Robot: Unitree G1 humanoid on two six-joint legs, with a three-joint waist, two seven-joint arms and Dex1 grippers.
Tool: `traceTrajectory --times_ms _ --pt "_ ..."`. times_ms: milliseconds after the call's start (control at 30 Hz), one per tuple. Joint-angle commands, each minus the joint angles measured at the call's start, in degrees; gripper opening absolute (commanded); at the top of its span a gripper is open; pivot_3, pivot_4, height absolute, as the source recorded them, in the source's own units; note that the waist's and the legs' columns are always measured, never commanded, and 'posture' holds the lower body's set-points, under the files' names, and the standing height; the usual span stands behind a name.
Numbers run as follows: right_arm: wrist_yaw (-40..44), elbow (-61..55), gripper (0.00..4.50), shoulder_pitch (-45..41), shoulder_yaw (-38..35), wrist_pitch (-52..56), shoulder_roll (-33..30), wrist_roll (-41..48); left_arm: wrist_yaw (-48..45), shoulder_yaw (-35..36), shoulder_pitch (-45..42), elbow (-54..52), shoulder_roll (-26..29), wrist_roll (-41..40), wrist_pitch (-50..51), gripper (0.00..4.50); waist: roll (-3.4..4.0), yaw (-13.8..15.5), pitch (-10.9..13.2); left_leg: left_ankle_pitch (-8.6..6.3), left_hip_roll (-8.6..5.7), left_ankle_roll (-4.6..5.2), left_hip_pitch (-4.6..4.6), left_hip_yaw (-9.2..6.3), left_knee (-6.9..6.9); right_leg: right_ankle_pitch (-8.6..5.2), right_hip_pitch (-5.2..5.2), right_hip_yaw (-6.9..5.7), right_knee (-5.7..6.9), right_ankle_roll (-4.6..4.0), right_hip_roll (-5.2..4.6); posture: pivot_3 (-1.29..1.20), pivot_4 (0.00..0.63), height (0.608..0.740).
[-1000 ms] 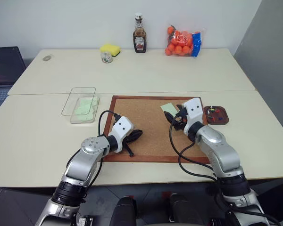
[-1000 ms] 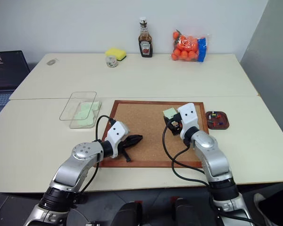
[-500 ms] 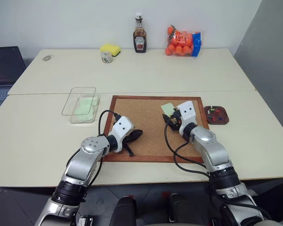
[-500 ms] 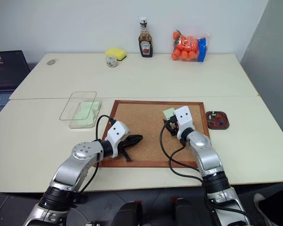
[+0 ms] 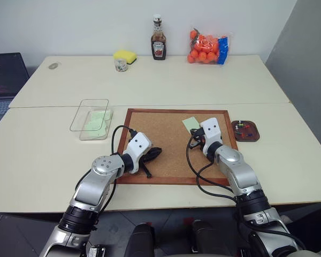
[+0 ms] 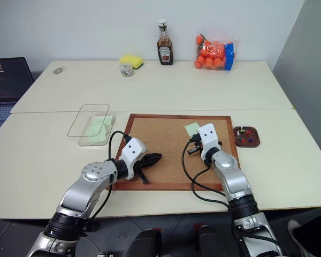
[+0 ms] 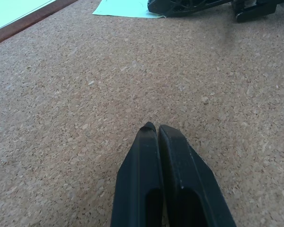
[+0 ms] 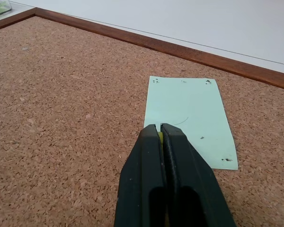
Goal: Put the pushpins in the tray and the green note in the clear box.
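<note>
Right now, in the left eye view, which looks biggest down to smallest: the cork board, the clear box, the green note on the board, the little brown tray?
1. cork board
2. clear box
3. tray
4. green note

The tray and note look close in size.

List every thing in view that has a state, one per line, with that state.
Green note: flat on the cork board, right gripper's fingertips at its near edge.
Clear box: open, green notes inside.
Tray: pushpins in it.
Ketchup bottle: upright, capped.
Right gripper: shut, a bit of yellow between the tips.
Left gripper: shut, holding nothing, over the board.
</note>
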Motion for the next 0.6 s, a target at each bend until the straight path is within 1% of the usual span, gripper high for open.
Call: traceTrajectory --times_ms 33,300,600 --pt "0.7 -2.5 0.00 -0.9 -1.1 -1.2 0.1 0.5 -0.3 -2.3 1.4 1.2 -0.4 0.8 1.4 0.15 0.00 0.0 0.0 0.00 0.00 0.00 0.00 0.00 0.00 0.00 0.00 0.00 0.00 0.00 0.00 0.00 0.150 0.740" --pt "1.4 -8.2 0.00 -0.9 -2.5 -8.2 0.6 1.8 -0.2 -2.3 1.7 1.1 -0.6 0.8 1.3 0.15 -0.01 -0.1 0.0 0.00 0.00 0.00 -0.03 0.00 0.00 0.00 -0.03 0.00 0.00 0.00 0.00 0.00 0.150 0.740" --pt "2.0 -12.0 0.00 -1.2 -3.1 -7.6 0.7 2.5 -0.1 -2.3 2.0 0.9 -0.8 0.6 1.4 0.15 -0.08 -0.1 0.0 0.00 0.01 0.00 -0.01 0.00 -0.01 0.00 -0.01 0.00 0.00 0.00 0.00 0.00 0.150 0.740"
